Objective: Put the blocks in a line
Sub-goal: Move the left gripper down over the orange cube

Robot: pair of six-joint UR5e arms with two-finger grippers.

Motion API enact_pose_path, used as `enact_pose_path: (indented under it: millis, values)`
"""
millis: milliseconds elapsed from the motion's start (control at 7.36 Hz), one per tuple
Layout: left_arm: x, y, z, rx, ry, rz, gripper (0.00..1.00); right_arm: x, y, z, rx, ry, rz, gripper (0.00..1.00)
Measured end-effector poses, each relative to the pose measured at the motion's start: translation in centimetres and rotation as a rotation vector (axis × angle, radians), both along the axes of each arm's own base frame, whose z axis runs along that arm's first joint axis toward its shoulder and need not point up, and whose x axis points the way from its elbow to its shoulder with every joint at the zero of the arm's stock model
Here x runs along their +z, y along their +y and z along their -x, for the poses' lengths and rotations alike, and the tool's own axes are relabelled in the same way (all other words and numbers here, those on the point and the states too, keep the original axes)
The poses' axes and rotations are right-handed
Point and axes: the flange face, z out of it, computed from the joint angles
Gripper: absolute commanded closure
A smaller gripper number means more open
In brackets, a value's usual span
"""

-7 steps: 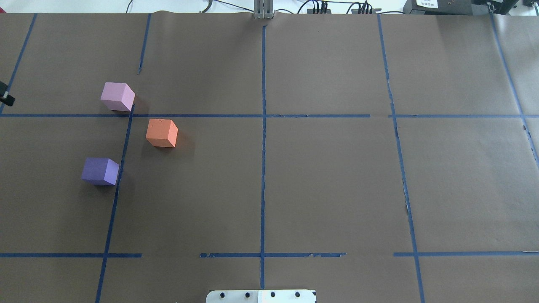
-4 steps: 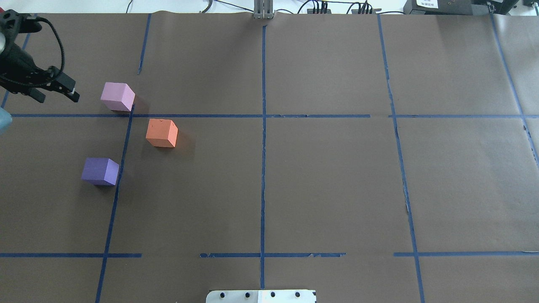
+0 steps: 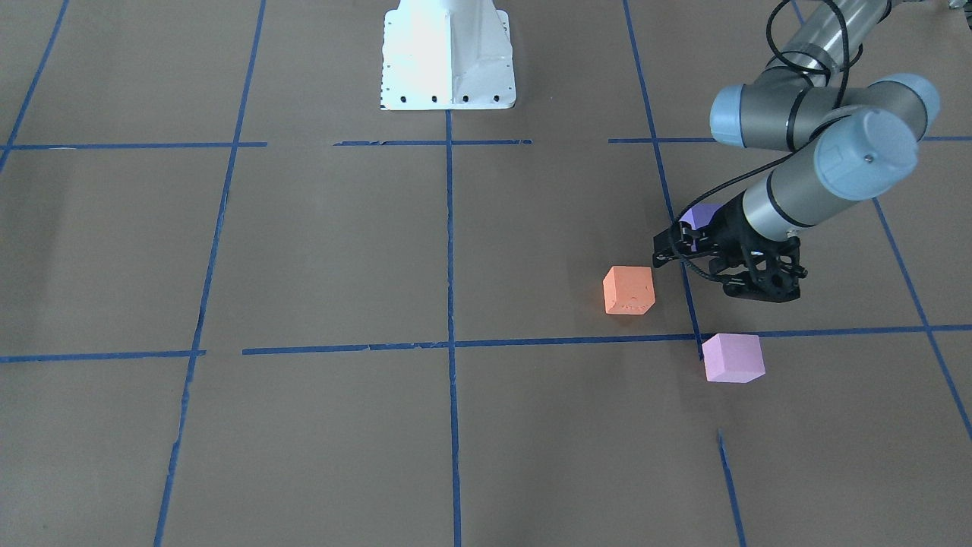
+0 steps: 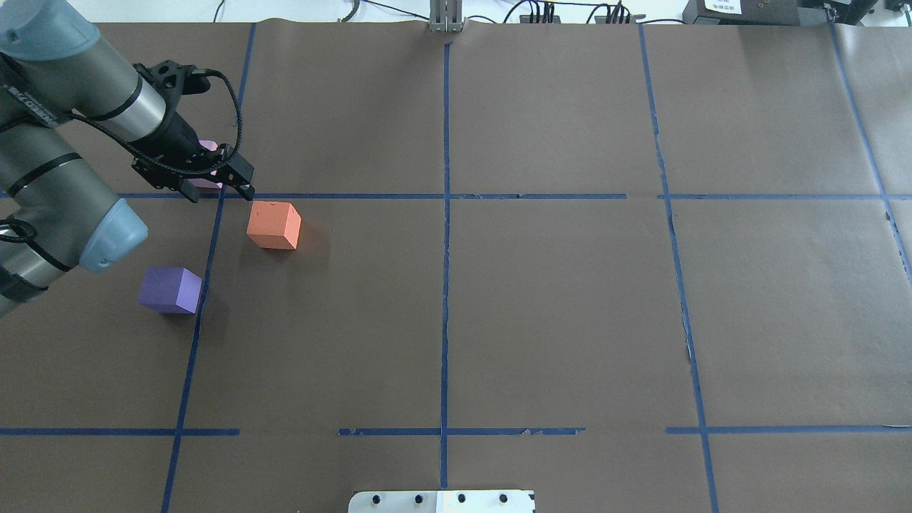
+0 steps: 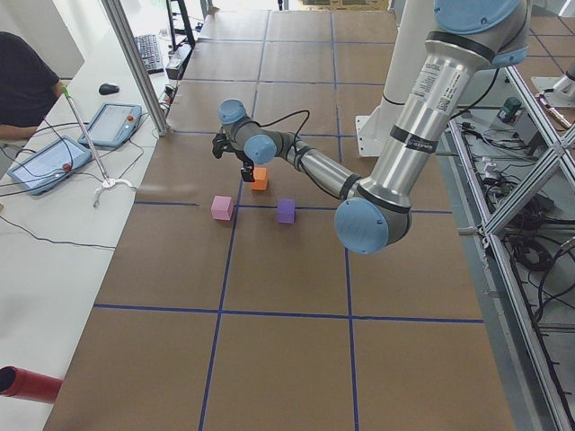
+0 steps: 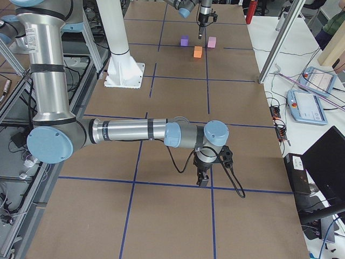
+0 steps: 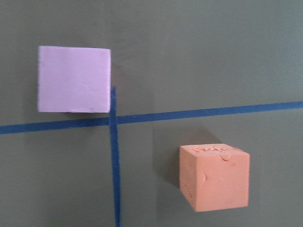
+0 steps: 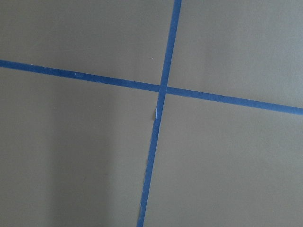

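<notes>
While the left gripper hangs with black fingers spread and empty near the pale pink-lilac cube, the orange cube, its matte foam top dented, sits nearby. The blue-violet cube lies nearer the robot. All three rest on brown paper gridded with blue tape. The right gripper is empty; I cannot tell whether it is open or closed.

The orange block looks like matt foam, its top pitted; the pale pink-lilac block and the blue-violet block are matt too, and smoother. Matt brown paper carries blue tape, frayed in places. The left arm is satin grey metal with blue-grey caps; the left gripper is matt black. At 6 o'clock overhead, the base plate is smooth white.
</notes>
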Motion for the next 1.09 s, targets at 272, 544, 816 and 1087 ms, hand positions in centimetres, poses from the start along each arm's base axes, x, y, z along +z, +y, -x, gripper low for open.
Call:
enact_pose_path:
  millis: [272,544,816,1087]
  values:
    - [-0.4,-0.1,-3.4,-0.045,-0.043,0.043,0.00,0.0,0.0,0.0,0.000,0.000,0.000,0.00]
    - [-0.4,0.3,-5.2,-0.068,-0.070,0.058,0.00,0.0,0.0,0.0,0.000,0.000,0.000,0.00]
    - [-0.2,0.9,-6.8,-0.062,-0.085,0.056,0.00,0.0,0.0,0.0,0.000,0.000,0.000,0.00]
    - [0.2,1.6,-8.3,-0.045,-0.091,0.053,0.00,0.0,0.0,0.0,0.000,0.000,0.000,0.00]
